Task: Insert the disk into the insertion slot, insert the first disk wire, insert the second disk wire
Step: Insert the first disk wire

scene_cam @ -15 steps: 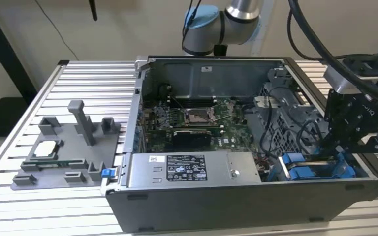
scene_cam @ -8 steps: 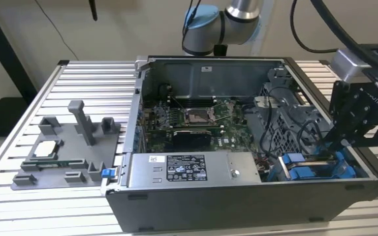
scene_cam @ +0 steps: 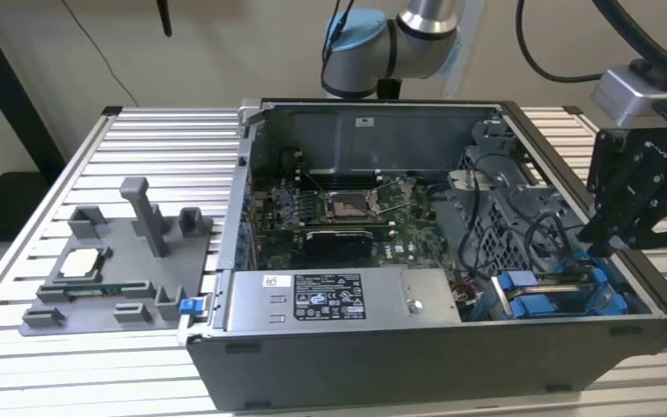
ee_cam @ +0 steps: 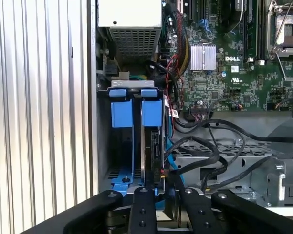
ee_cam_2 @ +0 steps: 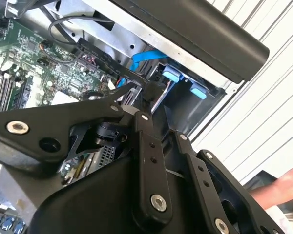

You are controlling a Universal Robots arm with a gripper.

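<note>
The disk (ee_cam: 152, 146) stands on edge in the insertion slot (ee_cam: 118, 168), its blue carrier tab (ee_cam: 151, 108) beside an identical tab. In the exterior view the slot (scene_cam: 554, 300) is at the open case's near corner on the exterior view's right, and my black gripper (scene_cam: 597, 246) hangs just above it. In the second wrist view the gripper (ee_cam_2: 142, 89) has its fingertips spread apart near a black wire end (ee_cam_2: 118, 68) close to the blue tabs (ee_cam_2: 171, 75). In the first wrist view the finger links (ee_cam: 141, 209) sit over the disk's near end.
A grey power-supply box (scene_cam: 333, 300) lies next to the bay. Loose black cables (ee_cam: 219, 146) cross beside the slot. The motherboard (scene_cam: 346, 204) fills the case floor. A grey fixture (scene_cam: 114, 261) sits on the slatted table (scene_cam: 32, 347). A person's hand (ee_cam_2: 285, 187) is nearby.
</note>
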